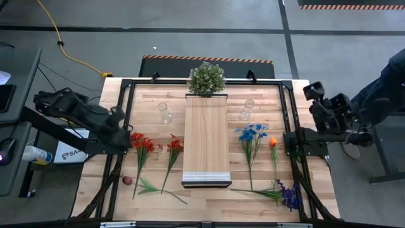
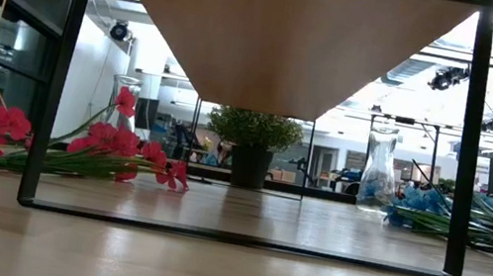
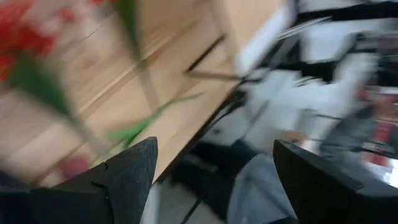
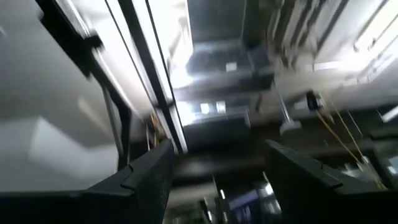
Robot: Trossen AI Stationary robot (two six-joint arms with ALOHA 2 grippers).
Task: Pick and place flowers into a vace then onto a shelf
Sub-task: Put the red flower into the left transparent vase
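While both arms stand at the table's outer edges, the slatted wooden tabletop [image 1: 152, 196] carries every item observed. Largest upon it is the shelf [image 1: 205, 140], a raised light-wood plank running down the centre on a black frame, its pale end edge at the near side; nothing rests on it. At its far end, just beside it, stands a bushy green potted plant [image 1: 206, 78]. The left arm sits over the table's left edge, its left gripper [image 1: 124, 134] near the red blooms, fingers [image 3: 124, 180] spread apart and holding nothing. The right arm is folded back off the right edge; the right gripper [image 1: 314, 90] is raised clear of the table, fingers [image 4: 146, 180] parted and empty. The flowers lie flat either side of the shelf: two red flowers [image 1: 142, 144] and a dark red tulip on the left, a blue flower [image 1: 252, 133], an orange flower [image 1: 273, 142] and a purple flower [image 1: 290, 195] on the right. Two clear glass vases stand upright, one left [image 1: 166, 113] and one right [image 1: 246, 110] of the shelf.
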